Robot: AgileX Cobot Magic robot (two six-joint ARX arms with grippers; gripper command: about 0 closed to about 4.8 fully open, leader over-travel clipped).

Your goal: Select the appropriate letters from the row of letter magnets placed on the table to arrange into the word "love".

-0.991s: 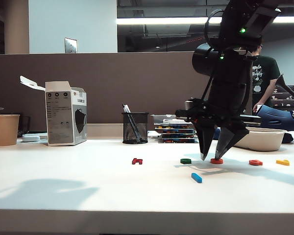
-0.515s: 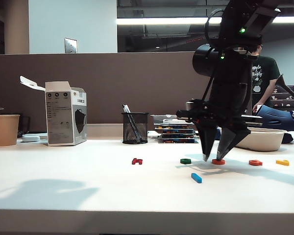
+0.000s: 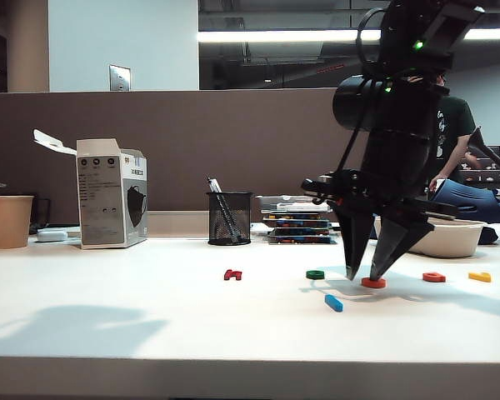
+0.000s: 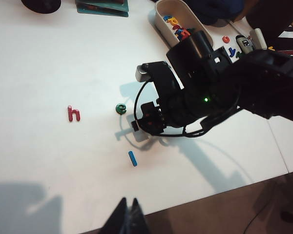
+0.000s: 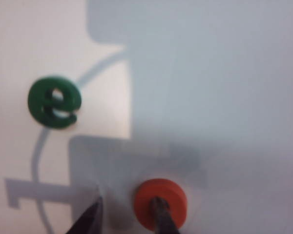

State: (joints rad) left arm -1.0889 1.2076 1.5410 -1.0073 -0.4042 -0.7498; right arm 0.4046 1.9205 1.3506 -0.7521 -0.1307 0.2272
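Lying flat, blue bar (image 3: 334, 302) angled front-right

the orange ring (image 3: 372, 282) slid nearer with the right gripper (image 3: 362, 276).

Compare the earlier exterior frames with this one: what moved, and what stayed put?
The right gripper slid the orange ring slightly right and toward the table's front edge; one fingertip sits inside the ring, nothing lifted. The green e, blue bar and dark red h stayed put. The left gripper is shut, away from them.
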